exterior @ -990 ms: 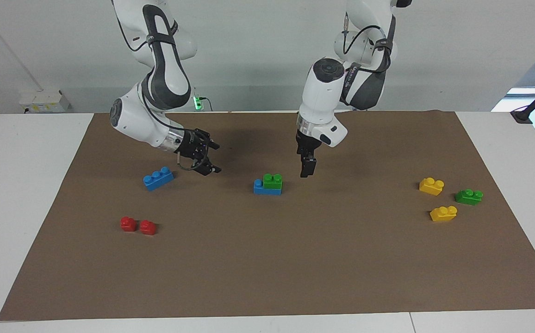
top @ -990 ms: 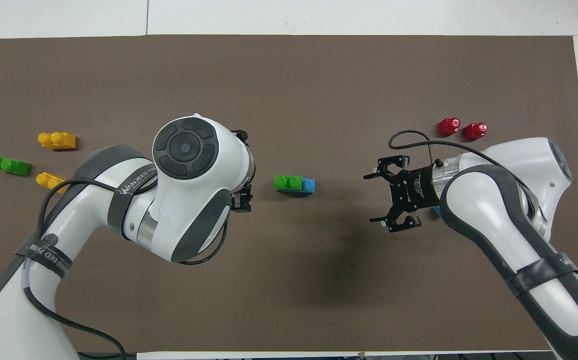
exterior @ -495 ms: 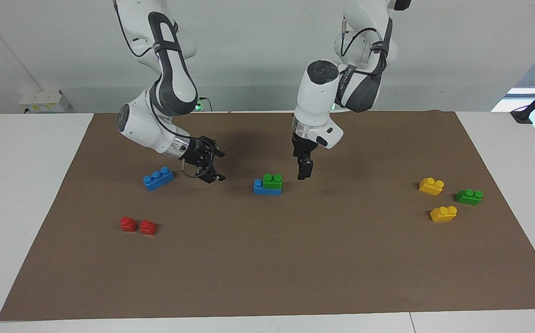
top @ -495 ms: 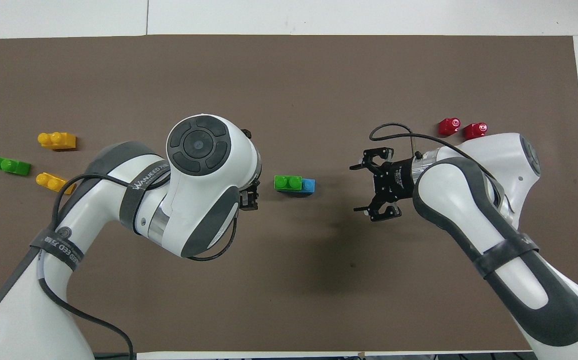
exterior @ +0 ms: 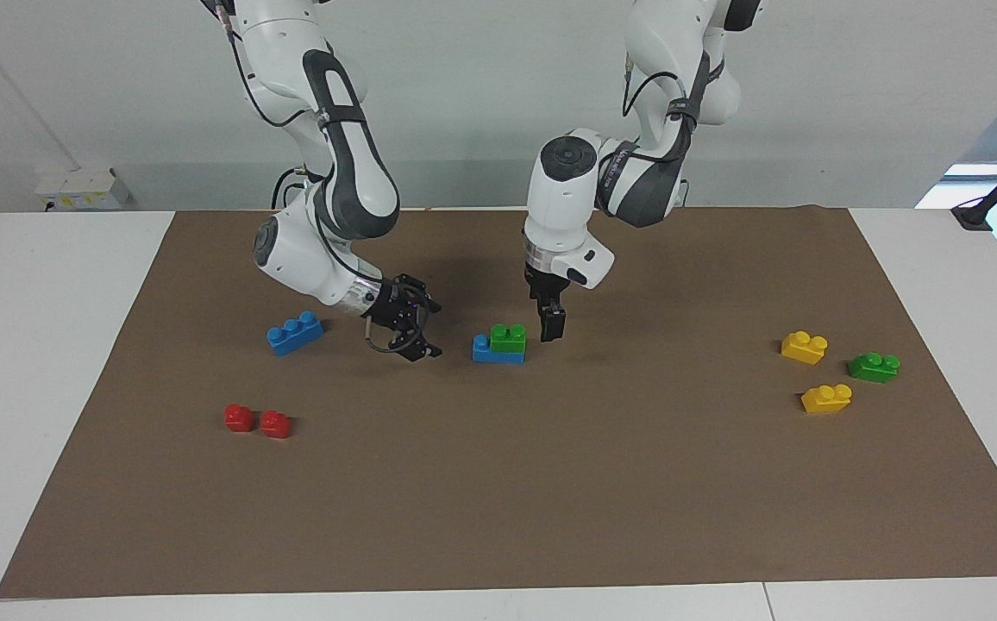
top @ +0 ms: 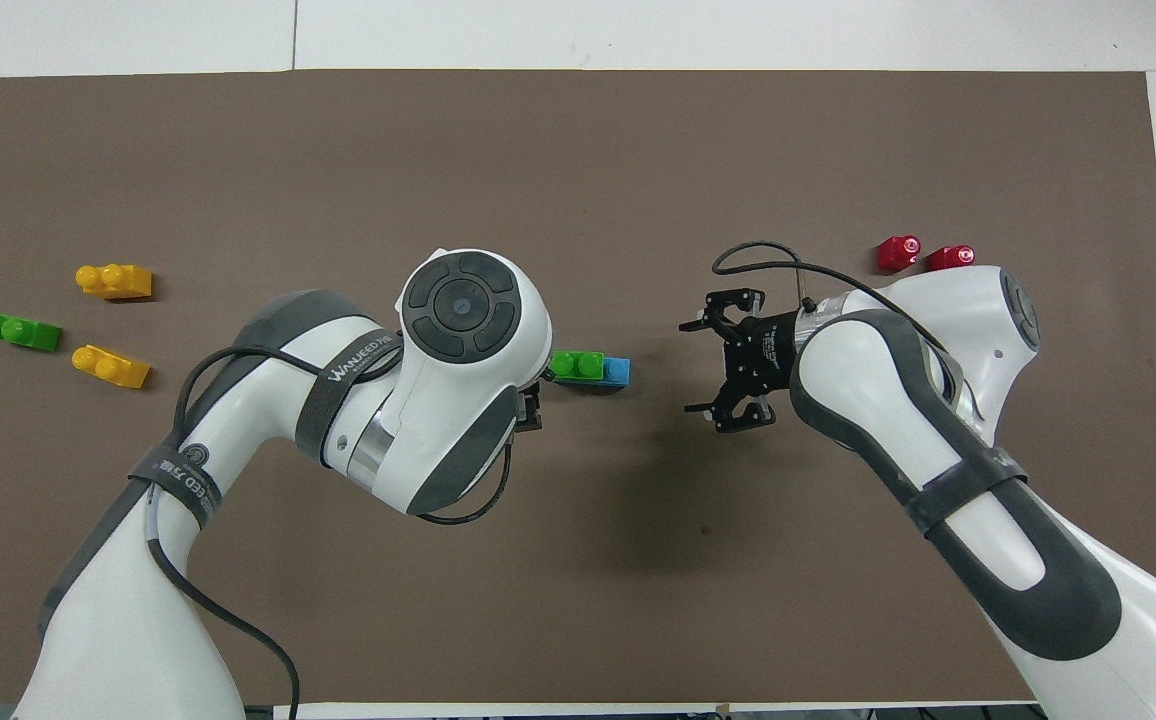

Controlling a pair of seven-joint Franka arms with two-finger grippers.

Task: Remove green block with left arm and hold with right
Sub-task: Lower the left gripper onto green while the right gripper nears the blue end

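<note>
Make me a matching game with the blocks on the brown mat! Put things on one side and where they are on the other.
Things:
1. bright green block
2. dark green block
3. red blocks
4. left end effector

Places:
A. between two yellow blocks
B. stacked on a blue block
C. just beside the stack, toward the left arm's end
D. side by side toward the right arm's end of the mat

Pairs: 1-B, 2-A, 3-D, 4-C
</note>
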